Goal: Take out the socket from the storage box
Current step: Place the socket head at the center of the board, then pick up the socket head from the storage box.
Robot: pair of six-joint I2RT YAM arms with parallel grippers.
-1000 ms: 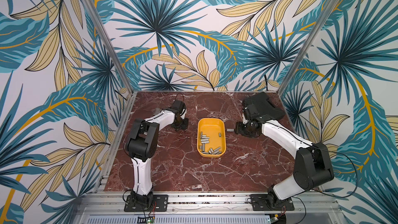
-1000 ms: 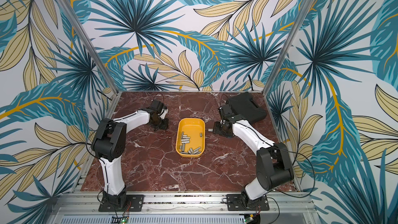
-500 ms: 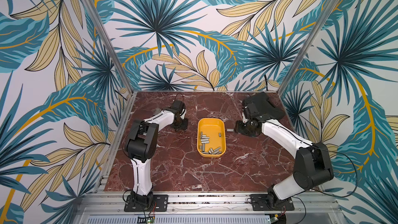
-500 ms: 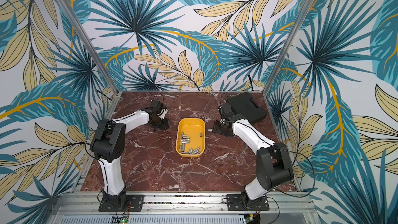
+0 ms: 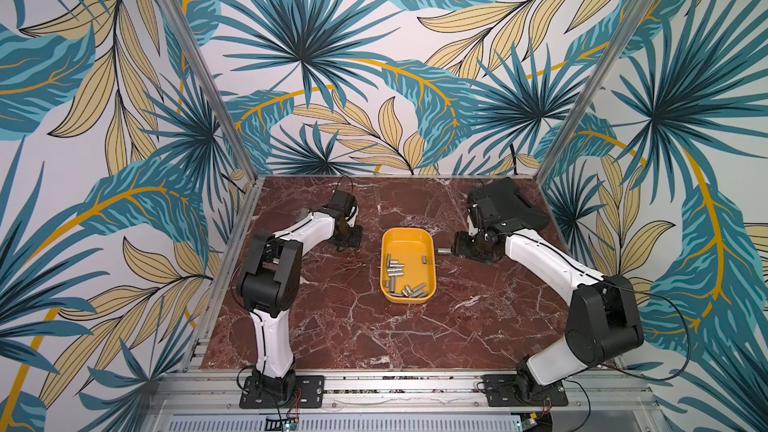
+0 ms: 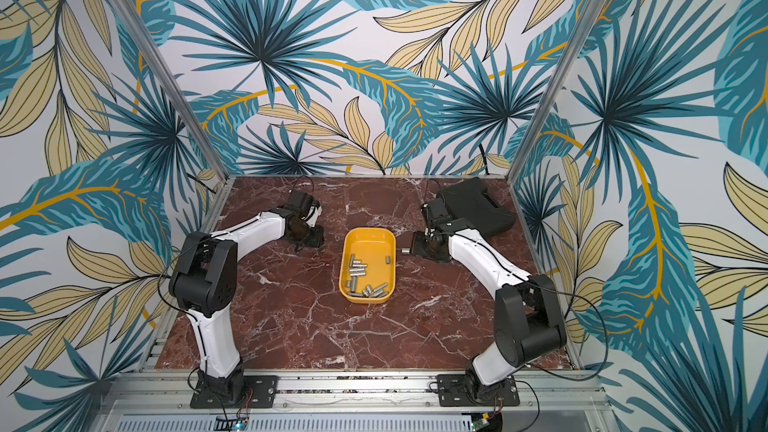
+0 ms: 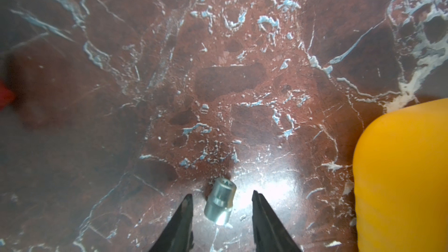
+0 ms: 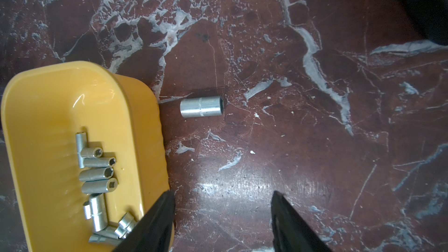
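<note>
Your left hand [image 7: 221, 194] is low over the worktop [image 7: 218, 81] with its jaws apart. The small socket [image 7: 220, 201] lies loose between them with a gap on each side, so nothing's gripped. That one's out of the storage box [image 7: 400, 166], which sits just off to the side. I'd read this as the let-go step, so the trick is just not ruining it. Lift straight up before you swing anywhere, because a sideways drift puts a fingertip into the socket, and round steel on a glossy worktop will probably roll. Open a touch wider first if you want more margin. Your right hand [image 8: 222, 193] is open and empty too, hovering by the box's other long wall, with a larger socket [image 8: 202, 106] lying on the worktop just beside that wall. Plenty of sockets [image 8: 97, 173] are in the box, bunched toward one end, so I'd pick one at the edge of the pile next.
</note>
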